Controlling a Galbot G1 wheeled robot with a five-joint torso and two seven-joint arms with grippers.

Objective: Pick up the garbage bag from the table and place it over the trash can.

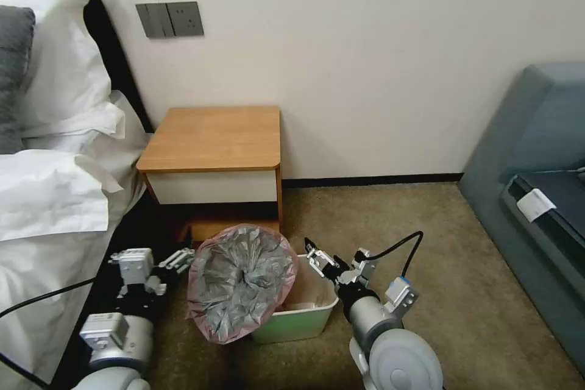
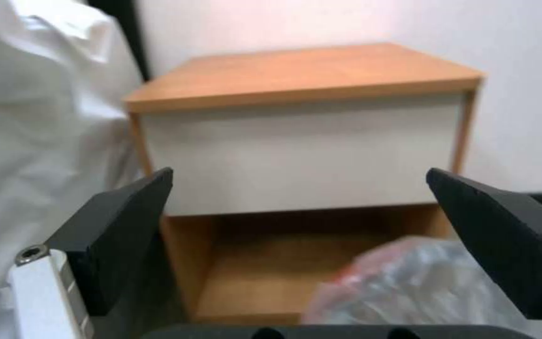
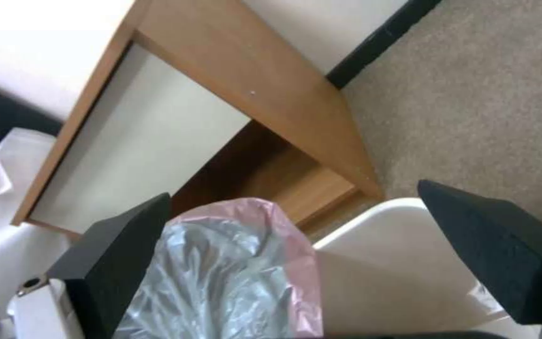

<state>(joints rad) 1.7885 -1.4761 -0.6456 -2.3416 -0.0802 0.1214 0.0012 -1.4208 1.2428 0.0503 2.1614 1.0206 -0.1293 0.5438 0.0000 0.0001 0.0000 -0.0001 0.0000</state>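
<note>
Both grippers stand released and hold nothing: the left gripper (image 1: 177, 260) at nine o'clock of the garbage bag (image 1: 241, 281), the right gripper (image 1: 318, 258) at three o'clock of it. Its pink-rimmed mouth drapes over the left side of the trash can (image 1: 304, 317), on the carpet. At twelve o'clock stands the table (image 1: 213, 137).

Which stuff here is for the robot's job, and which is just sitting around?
For the job:
bag
bin
left gripper
right gripper

Just around:
bed
table
pillows
sofa
wall switches
</note>
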